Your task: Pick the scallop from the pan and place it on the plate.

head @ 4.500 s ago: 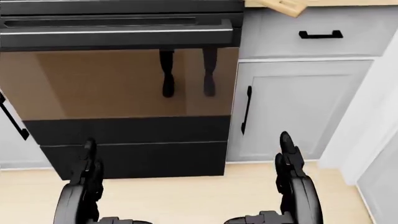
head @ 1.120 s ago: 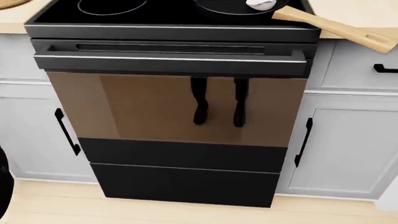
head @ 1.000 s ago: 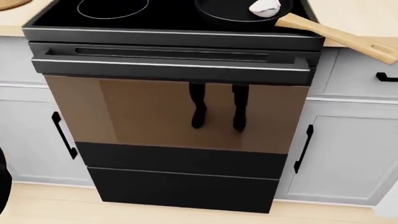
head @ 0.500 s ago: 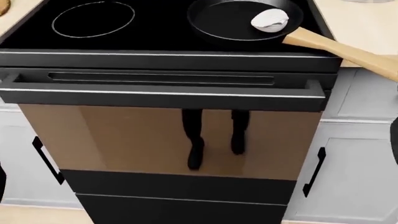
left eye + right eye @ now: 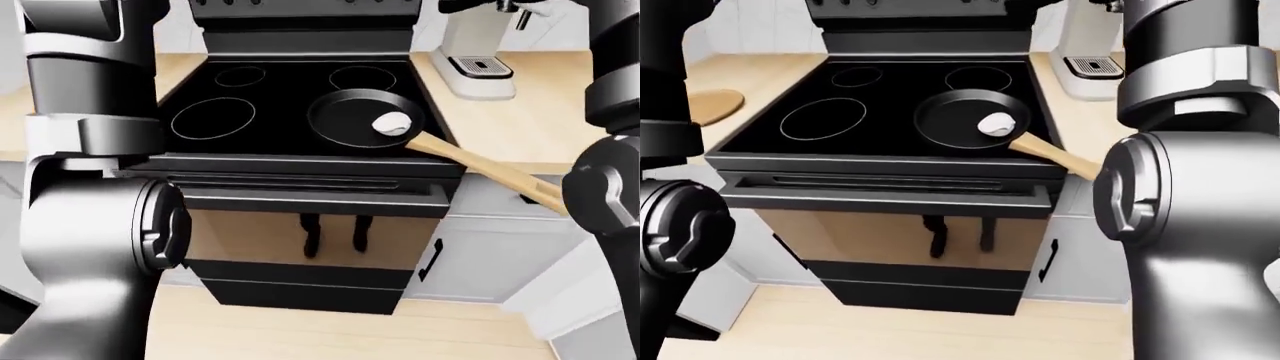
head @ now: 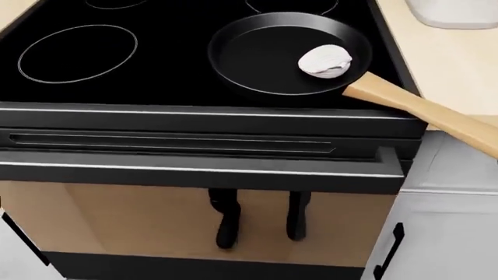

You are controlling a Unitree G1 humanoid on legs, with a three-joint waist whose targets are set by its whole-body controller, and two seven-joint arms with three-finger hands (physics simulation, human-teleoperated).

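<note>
The scallop (image 6: 326,59) lies inside the black pan (image 6: 272,55), against its right rim beside the wooden handle (image 6: 424,115). The pan sits on the stove (image 6: 163,81), over the lower right burner. Both arms rise out of view; neither hand shows, so their state cannot be told.

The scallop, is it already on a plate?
No, the white scallop lies inside the black pan on the stove, near the pan's wooden handle.
</note>
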